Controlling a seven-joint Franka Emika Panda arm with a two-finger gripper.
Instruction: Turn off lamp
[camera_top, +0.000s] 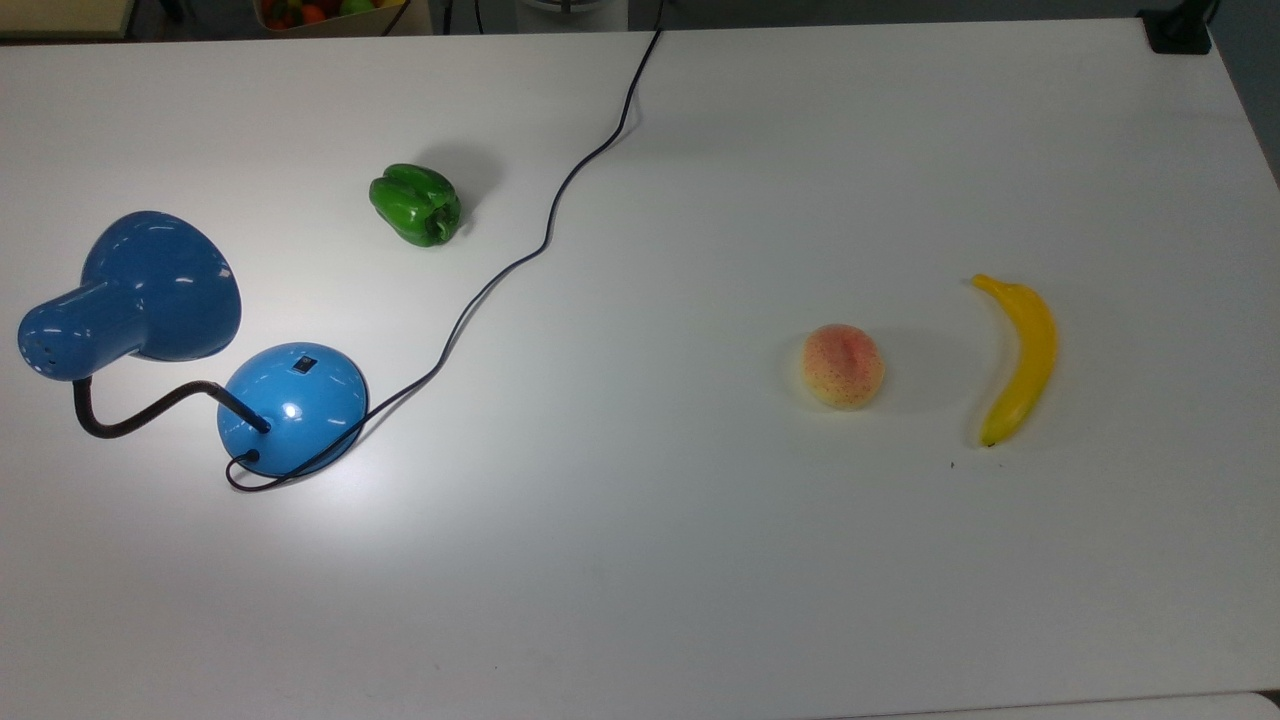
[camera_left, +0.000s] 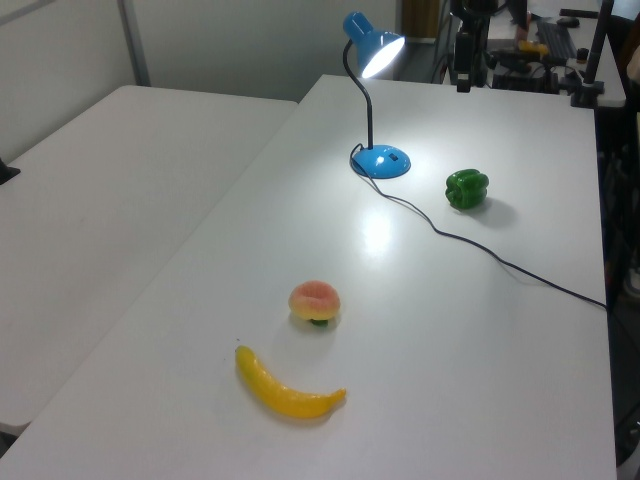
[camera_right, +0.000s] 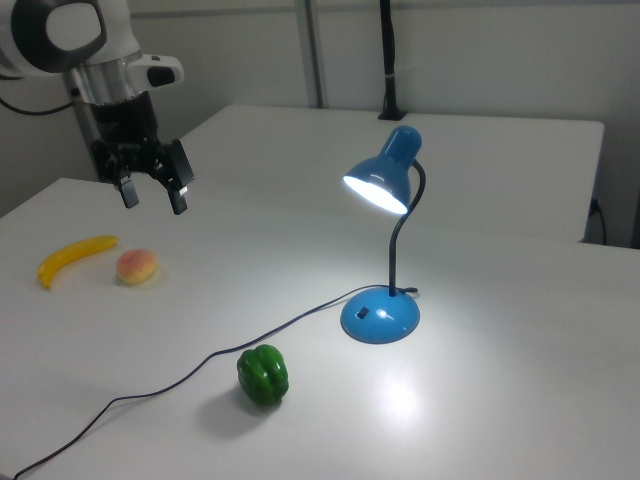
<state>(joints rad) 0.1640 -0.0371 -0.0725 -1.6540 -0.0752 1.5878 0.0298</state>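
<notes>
The blue lamp (camera_top: 150, 290) stands at the top view's left, its shade bent over on a black gooseneck (camera_top: 150, 410). Its bulb glows in the right view, where the lamp (camera_right: 385, 180) throws a bright patch on the table. A small black switch (camera_top: 304, 364) sits on the round blue base (camera_top: 295, 405) (camera_right: 380, 317) (camera_left: 381, 161). The black cord (camera_top: 545, 230) runs from the base to the table's far edge. My gripper (camera_right: 153, 195) hangs open high above the table at the right view's left, far from the lamp, with nothing between its fingers.
A green pepper (camera_top: 416, 205) lies beside the cord, near the lamp base. A peach (camera_top: 843, 365) and a banana (camera_top: 1018, 355) lie at the top view's right, below my gripper in the right view. The white table (camera_top: 640, 560) is bare in front.
</notes>
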